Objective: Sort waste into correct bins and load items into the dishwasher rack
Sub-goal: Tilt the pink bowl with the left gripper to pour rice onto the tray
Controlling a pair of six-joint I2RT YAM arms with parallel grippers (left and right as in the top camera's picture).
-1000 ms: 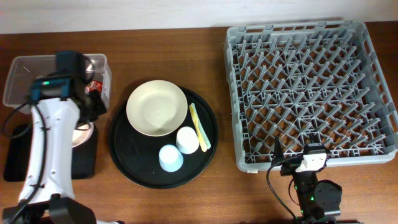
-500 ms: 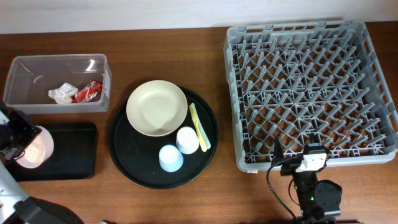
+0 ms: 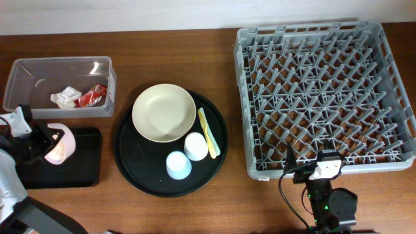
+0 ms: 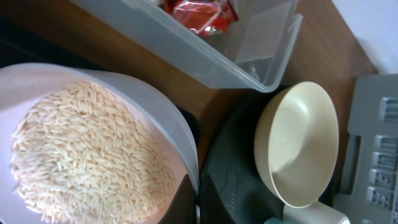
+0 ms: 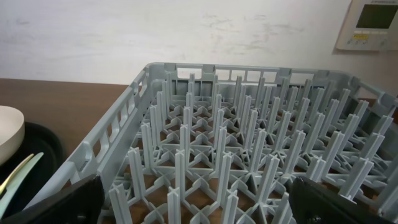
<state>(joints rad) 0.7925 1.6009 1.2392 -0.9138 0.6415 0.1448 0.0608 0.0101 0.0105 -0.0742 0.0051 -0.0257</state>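
My left gripper (image 3: 40, 140) is shut on the rim of the small pink bowl (image 3: 57, 143) and holds it over the middle of the shallow black tray (image 3: 81, 162). In the left wrist view the fingers (image 4: 194, 202) pinch the bowl's rim (image 4: 177, 134), and rice (image 4: 87, 152) fills the bowl. The red wrapper (image 3: 92, 96) and the white tissue (image 3: 65, 98) lie in the clear box (image 3: 39, 71). The cream bowl (image 3: 164, 112), white cup (image 3: 196, 145), light blue cup (image 3: 179, 165) and yellow utensil (image 3: 208, 132) sit on the round black tray (image 3: 133, 162). My right gripper (image 5: 199, 208) is open at the front edge of the grey rack (image 3: 325, 91).
The rack (image 5: 249, 149) holds nothing and fills the right half of the table. The round tray lies between the bins and the rack. The clear box's corner (image 4: 261, 68) and the cream bowl (image 4: 298, 143) are close to the left gripper. Bare wood shows along the front edge.
My left arm swung from over the clear box out to the far left with the pink bowl, then back right over the black tray. The right arm has not moved.
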